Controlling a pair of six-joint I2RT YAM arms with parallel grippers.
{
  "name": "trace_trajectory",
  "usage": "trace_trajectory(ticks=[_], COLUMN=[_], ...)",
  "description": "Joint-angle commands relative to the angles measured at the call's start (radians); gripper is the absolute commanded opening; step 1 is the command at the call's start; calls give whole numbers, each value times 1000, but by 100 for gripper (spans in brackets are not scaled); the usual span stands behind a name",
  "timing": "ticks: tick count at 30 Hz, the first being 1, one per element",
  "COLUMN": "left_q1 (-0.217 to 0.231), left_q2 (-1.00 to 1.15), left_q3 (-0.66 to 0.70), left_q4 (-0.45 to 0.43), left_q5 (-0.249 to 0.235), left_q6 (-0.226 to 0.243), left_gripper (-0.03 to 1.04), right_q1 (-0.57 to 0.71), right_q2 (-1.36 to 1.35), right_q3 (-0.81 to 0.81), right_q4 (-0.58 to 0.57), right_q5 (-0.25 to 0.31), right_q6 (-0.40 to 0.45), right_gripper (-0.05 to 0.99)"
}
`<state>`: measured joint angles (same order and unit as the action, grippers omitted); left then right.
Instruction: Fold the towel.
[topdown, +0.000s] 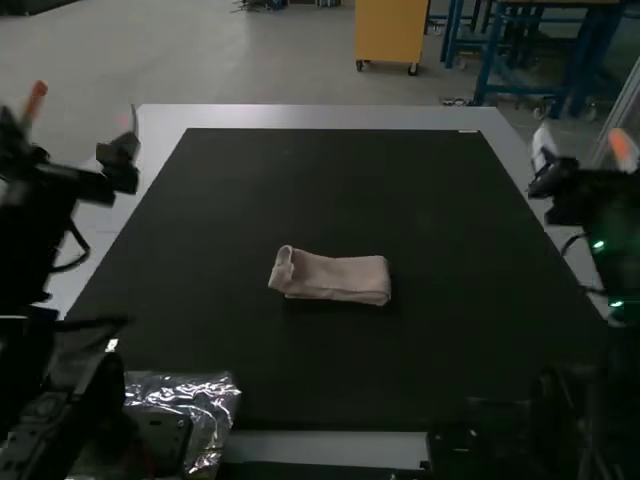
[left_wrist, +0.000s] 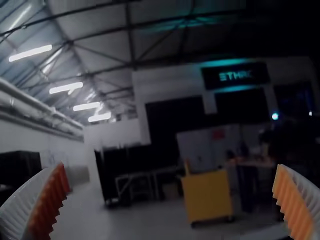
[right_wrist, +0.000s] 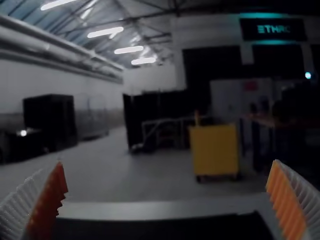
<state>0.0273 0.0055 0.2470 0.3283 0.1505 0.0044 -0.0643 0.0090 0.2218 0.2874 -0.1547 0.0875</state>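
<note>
Where black matting (topdown: 330, 190) spreads, the towel (topdown: 340, 277) lies folded.

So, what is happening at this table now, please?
Nothing is handling the towel at this moment. It lies folded into a narrow strip near the middle of the black mat. The left gripper and the right gripper are both open and empty, out at the table's two sides. The folding looks finished, or nearly so.

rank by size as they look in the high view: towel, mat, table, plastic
1. table
2. mat
Not ranked: towel and plastic, since the left arm covers part of the plastic, which lies nearer the camera
</note>
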Motion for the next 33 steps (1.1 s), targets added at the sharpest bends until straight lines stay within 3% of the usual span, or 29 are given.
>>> trace_trajectory(ticks=[1, 6, 7, 9, 10, 12, 13, 15, 19, 21, 24, 33], left_q1=[8, 8, 10, 8, 5, 3, 2, 6, 10, 11, 13, 11], left_q2=[-6, -6, -6, -6, -6, -6, -6, -6, -6, -6, -6, -6], left_q3=[-103, -233, -247, -247, -245, -245, -247, -247, -247, -247, -247, -247], left_q4=[58, 101, 81, -43, -89, -160, -209, -278, -321, -322, -324, -325], left_q5=[29, 17, 9, -75, -98, -109, -111, -115, -117, -117, -117, -117], left_q6=[16, 20, 31, 103, 111, 71, 6, -84, -179, -181, -181, -181], left_gripper=[96, 96, 96, 96, 96, 96, 97, 97, 97, 97, 97, 97], right_q1=[-11, -15, -17, -19, -20, -19, -19, -19, -20, -19, -17, -12], right_q2=[-6, -6, -6, -6, -6, -6, -6, -6, -6, -6, -6, -6], right_q3=[-52, -136, -144, -157, -168, -205, -226, -220, -220, -222, -222, -222], right_q4=[53, 53, 53, 44, 49, 47, 39, -88, -205, -278, -295, -295], right_q5=[26, 52, 52, 58, 83, 161, 176, 176, 175, 165, 113, 113], right_q6=[-38, -34, -34, -49, -66, -65, -58, -71, -172, -232, -235, -235], right_gripper=[92, 92, 92, 92, 92, 92, 92, 92, 92, 92, 92, 92])
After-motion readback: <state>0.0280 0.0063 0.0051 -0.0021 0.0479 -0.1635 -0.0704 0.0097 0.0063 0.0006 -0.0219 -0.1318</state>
